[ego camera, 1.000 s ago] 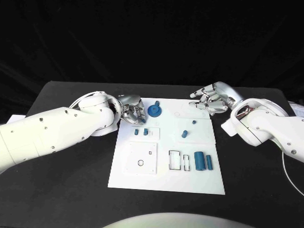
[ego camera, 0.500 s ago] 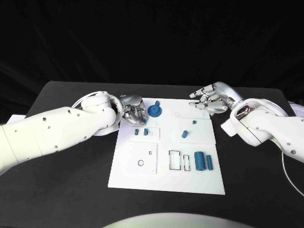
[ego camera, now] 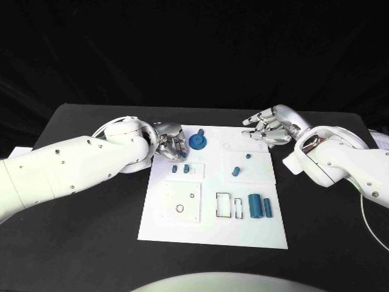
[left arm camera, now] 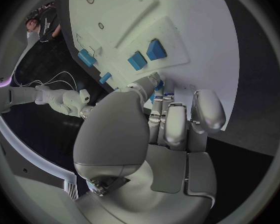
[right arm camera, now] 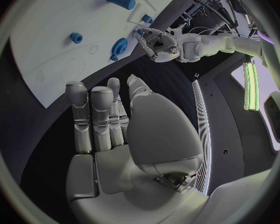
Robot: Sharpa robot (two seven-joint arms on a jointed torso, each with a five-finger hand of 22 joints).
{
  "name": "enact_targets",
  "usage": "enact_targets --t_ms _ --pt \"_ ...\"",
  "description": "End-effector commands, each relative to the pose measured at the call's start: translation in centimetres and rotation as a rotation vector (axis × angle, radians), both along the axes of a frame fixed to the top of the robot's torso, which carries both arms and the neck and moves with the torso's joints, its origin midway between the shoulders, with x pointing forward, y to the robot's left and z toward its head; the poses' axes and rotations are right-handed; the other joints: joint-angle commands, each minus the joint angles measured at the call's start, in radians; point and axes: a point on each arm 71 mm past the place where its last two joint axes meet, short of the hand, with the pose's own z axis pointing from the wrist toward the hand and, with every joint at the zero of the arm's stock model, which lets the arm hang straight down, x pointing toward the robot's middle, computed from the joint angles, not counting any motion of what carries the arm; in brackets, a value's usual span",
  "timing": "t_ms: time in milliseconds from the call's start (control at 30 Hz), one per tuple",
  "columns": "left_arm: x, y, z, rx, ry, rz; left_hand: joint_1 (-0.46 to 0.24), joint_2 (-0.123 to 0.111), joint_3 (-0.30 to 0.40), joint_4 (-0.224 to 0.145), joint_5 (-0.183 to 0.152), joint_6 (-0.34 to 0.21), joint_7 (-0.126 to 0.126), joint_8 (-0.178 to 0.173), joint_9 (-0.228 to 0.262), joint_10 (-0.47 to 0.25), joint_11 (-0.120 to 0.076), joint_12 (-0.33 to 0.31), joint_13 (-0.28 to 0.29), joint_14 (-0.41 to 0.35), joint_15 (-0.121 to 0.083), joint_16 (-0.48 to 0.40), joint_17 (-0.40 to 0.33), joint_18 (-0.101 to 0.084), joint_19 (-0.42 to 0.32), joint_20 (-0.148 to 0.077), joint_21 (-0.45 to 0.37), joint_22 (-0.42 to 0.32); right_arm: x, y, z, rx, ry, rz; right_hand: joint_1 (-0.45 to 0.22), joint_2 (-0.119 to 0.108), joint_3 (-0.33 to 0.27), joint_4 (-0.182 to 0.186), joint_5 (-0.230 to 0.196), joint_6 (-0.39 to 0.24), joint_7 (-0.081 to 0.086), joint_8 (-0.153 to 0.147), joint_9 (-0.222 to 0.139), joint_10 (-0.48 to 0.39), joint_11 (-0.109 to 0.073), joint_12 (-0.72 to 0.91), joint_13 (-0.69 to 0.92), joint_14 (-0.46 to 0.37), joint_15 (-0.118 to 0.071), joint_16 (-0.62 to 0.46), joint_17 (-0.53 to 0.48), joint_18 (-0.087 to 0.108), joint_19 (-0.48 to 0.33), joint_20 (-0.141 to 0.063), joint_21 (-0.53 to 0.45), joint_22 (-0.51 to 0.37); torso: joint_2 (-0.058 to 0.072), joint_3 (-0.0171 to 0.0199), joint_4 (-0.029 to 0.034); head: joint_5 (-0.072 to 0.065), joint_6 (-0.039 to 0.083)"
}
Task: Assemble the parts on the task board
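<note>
In the head view, a white task board [ego camera: 213,234] lies in the middle of a black table [ego camera: 71,243]. A blue gear [ego camera: 198,142] sits at the board's far left corner, just beside the left hand [ego camera: 168,142], whose fingers curl toward it; whether they touch it cannot be told. Two small blue blocks [ego camera: 180,168] stand below the gear, a small blue peg [ego camera: 236,171] stands mid-board, and a blue cylinder [ego camera: 257,206] lies beside two empty outlines near the right edge. The right hand [ego camera: 269,129] hovers off the far right corner, fingers loosely bent, holding nothing. In the left wrist view, the left hand's fingers [left arm camera: 177,119] lie close together above the board edge, near the blocks [left arm camera: 146,55]. In the right wrist view, the right hand [right arm camera: 115,119] is empty above the table, beside the board [right arm camera: 59,50].
</note>
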Motion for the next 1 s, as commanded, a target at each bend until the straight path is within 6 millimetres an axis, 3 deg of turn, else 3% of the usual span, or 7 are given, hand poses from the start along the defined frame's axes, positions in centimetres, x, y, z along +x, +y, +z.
enact_targets --t_ms 33,467,867,900,1000 --pt "-0.2 0.1 -0.7 0.043 0.040 -0.005 -0.011 -0.007 0.003 -0.004 -0.006 -0.018 0.007 -0.012 -0.006 -0.011 0.004 -0.011 -0.002 0.027 0.011 0.001 -0.003 -0.017 -0.001 0.004 -0.003 0.003 0.0 0.1 -0.1 -0.007 0.003 0.014 0.000 0.005 0.001 0.004 0.003 0.002 0.005 0.003 0.000 0.002 -0.001 -0.005 -0.001 0.007 0.003 -0.004 0.000 0.011 -0.006 0.001 -0.003 -0.001 0.000 -0.0004 0.0015 0.000 0.001" --pt "-0.1 0.3 -0.6 0.040 0.030 0.011 -0.020 -0.022 0.006 -0.003 -0.006 -0.103 0.023 -0.069 -0.031 -0.034 0.017 -0.040 -0.008 0.025 0.023 0.004 -0.014 -0.015 -0.005 0.017 -0.012 0.003 0.0 0.0 -0.4 -0.030 0.023 0.013 0.008 0.005 0.010 0.009 0.007 -0.001 0.009 0.002 0.000 -0.038 0.003 -0.062 -0.048 0.012 0.006 -0.020 -0.001 0.014 -0.009 0.002 -0.027 -0.023 0.000 -0.0007 0.0005 0.000 0.003" --pt "-0.2 1.4 -0.3 0.010 0.006 0.040 -0.021 -0.026 0.008 -0.002 -0.005 -0.123 0.025 -0.079 -0.033 -0.046 0.019 -0.052 -0.011 0.023 0.025 0.003 -0.020 -0.013 -0.007 0.019 -0.020 0.000 0.1 -0.4 -0.9 -0.157 0.017 0.045 0.061 -0.008 0.078 -0.003 -0.007 0.041 0.018 0.009 0.004 -0.045 0.014 -0.282 -0.291 0.047 0.014 0.072 0.117 0.004 0.038 0.007 0.004 0.023 -0.002 -0.0006 0.0004 -0.001 0.009" --pt "-0.2 1.6 -0.2 0.002 0.004 0.043 -0.020 -0.025 0.008 -0.002 -0.005 -0.124 0.025 -0.079 -0.033 -0.048 0.019 -0.053 -0.011 0.022 0.025 0.002 -0.022 -0.012 -0.008 0.019 -0.023 -0.002 0.1 -0.4 -0.9 -0.174 0.012 0.051 0.071 -0.007 0.087 -0.009 -0.011 0.048 0.016 0.011 0.005 -0.049 0.016 -0.297 -0.306 0.041 0.013 0.038 0.083 0.002 0.047 0.006 0.016 0.037 -0.002 -0.0005 0.0004 0.000 0.009" --pt "-0.3 2.1 0.1 -0.052 0.008 0.058 -0.016 -0.026 0.013 -0.005 -0.002 -0.120 0.028 -0.075 -0.031 -0.062 0.025 -0.063 -0.014 0.007 0.029 -0.027 -0.069 -0.002 -0.029 0.022 -0.078 -0.034 0.0 -0.3 -1.0 -0.250 -0.015 0.076 0.095 -0.008 0.116 -0.023 -0.028 0.068 0.014 0.015 0.007 -0.050 0.017 -0.336 -0.347 0.049 0.013 0.056 0.098 -0.007 0.077 0.005 0.056 0.084 -0.003 -0.0006 0.0003 0.000 0.010"
